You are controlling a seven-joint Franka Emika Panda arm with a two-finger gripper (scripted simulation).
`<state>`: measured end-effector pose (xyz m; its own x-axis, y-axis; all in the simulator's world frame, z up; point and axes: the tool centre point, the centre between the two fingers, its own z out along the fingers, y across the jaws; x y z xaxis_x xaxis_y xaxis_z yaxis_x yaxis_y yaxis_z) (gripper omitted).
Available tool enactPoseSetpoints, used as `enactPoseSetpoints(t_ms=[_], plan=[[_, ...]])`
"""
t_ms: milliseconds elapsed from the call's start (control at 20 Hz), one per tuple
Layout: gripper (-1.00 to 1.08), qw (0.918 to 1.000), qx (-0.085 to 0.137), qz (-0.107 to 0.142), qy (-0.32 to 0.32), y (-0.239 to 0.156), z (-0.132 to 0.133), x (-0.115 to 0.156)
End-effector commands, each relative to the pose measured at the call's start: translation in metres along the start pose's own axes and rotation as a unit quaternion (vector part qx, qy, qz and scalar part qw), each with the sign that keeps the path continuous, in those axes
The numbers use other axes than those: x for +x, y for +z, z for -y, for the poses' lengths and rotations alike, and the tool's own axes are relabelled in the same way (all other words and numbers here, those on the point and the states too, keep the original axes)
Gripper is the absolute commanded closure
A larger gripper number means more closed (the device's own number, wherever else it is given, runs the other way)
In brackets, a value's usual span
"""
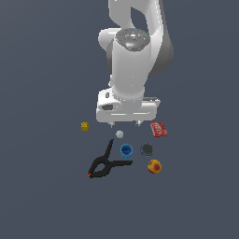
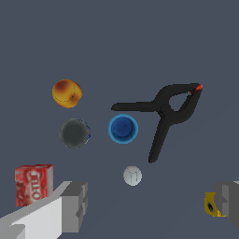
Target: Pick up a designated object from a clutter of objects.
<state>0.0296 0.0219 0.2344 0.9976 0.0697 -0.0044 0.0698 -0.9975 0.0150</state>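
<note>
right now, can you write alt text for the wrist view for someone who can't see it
An open gripper hangs above small items scattered on a dark grey surface: a dark grey cup beside a blue cup, with a black clamp, white ball, orange piece, red packet and yellow piece around them.

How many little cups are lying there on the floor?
2. The blue cup sits next to the black clamp; the dark grey cup is beside it, toward the exterior view's right. Nothing appears to hide another.
</note>
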Motion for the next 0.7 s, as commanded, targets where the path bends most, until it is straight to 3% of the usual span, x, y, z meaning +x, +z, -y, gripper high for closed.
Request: enactPoseSetpoints(t_ms=[0,650], plan=[[-0.92,0.9998,-0.002,0.0,-0.021,0.026,0.018,0.007],[-0.92,0.993,0.003,-0.003,-0.118,0.144,0.105,0.017]])
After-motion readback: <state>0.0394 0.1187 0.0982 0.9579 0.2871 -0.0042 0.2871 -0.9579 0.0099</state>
